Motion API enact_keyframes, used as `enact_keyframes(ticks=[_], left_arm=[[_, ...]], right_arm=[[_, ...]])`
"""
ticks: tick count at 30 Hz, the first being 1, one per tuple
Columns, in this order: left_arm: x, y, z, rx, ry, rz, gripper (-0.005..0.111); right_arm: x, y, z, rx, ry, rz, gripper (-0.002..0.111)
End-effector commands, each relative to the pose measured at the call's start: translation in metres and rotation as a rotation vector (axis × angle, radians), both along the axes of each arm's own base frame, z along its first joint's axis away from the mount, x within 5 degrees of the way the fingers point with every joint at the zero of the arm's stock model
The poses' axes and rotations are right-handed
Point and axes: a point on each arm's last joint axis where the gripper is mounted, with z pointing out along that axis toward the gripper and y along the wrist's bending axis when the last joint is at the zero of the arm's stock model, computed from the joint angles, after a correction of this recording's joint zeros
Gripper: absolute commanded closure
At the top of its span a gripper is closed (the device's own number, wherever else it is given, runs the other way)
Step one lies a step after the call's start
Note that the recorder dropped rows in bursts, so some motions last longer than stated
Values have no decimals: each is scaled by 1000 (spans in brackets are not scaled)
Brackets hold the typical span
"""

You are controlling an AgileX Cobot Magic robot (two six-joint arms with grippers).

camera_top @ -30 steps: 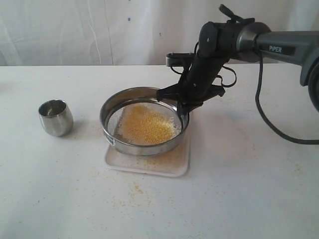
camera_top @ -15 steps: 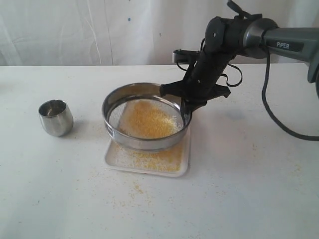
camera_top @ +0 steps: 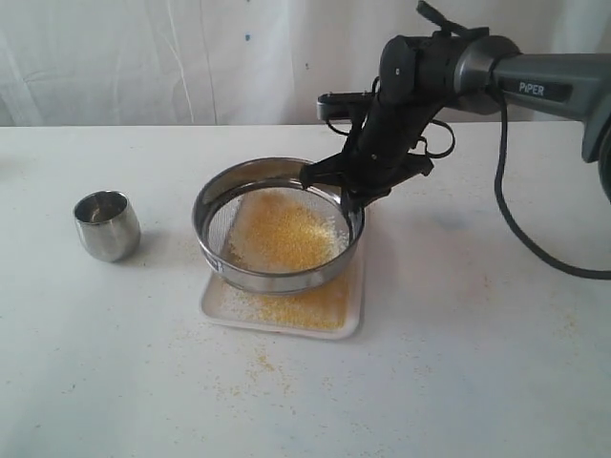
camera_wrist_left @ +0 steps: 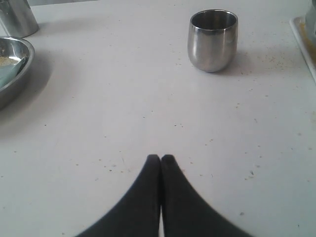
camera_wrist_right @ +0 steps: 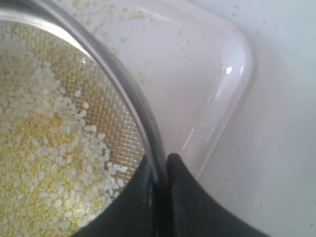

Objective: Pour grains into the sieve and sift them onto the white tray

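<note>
The sieve (camera_top: 215, 205), a wide steel ring with a mesh bottom, hangs just above the white tray (camera_top: 353, 305) with a heap of yellow grains (camera_top: 282, 234) inside. My right gripper (camera_top: 349, 202) is shut on the sieve's right rim. Up close, the rim (camera_wrist_right: 143, 128) runs between the black fingers (camera_wrist_right: 187, 197), with grains (camera_wrist_right: 44, 163) lying on the mesh and the tray (camera_wrist_right: 232, 69) below. Fine grains (camera_top: 291, 310) lie scattered on the tray. My left gripper (camera_wrist_left: 160, 158) is shut and empty over the table, out of the exterior view.
A small rounded steel cup (camera_top: 107, 225) stands left of the sieve, also seen from the left wrist as the cup (camera_wrist_left: 213, 39). A steel bowl (camera_wrist_left: 12, 69) and another steel vessel (camera_wrist_left: 17, 17) sit further off. Spilled grains (camera_top: 253, 367) dot the table before the tray.
The sieve has swung right and back left in my right gripper, sitting higher than a second ago. More grains now lie on the tray. The cup has not moved.
</note>
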Motion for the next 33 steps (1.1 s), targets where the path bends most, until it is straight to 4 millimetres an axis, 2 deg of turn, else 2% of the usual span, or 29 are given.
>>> enact_keyframes(ticks=[1,3,6,8,10,12,15,16,20,21,26,28,31,33], left_arm=[[0,0,-1,-7,-2,-3,107],[0,0,-1,-7,-2,-3,107],[0,0,-1,-7,-2,-3,107],[0,0,-1,-7,-2,-3,107],[0,0,-1,-7,-2,-3,107],[0,0,-1,-7,-2,-3,107],[0,0,-1,-7,-2,-3,107],[0,0,-1,-7,-2,-3,107],[0,0,-1,-7,-2,-3,107],[0,0,-1,-7,-2,-3,107],[0,0,-1,-7,-2,-3,107],[0,0,-1,-7,-2,-3,107],[0,0,-1,-7,-2,-3,107],[0,0,-1,-7,-2,-3,107]], right_arm=[[-13,-5,10,-6,126,-20,108],[-5,-3,10,-4,35,26,108],[11,-4,10,14,-118,-3,108],[4,-5,8,31,-16,-76,108],[-10,-3,4,1,122,-63,108],[-8,2,3,-14,65,18,108],[10,4,8,13,-138,10,108],[11,3,9,22,-142,-5,108],[-7,0,3,-17,66,-28,108],[-7,1,0,-31,65,-17,108],[21,-1,4,1,-234,-34,108],[19,-3,4,15,-198,-83,108],[3,-4,2,10,1,-153,108],[4,0,2,0,-39,-92,108]])
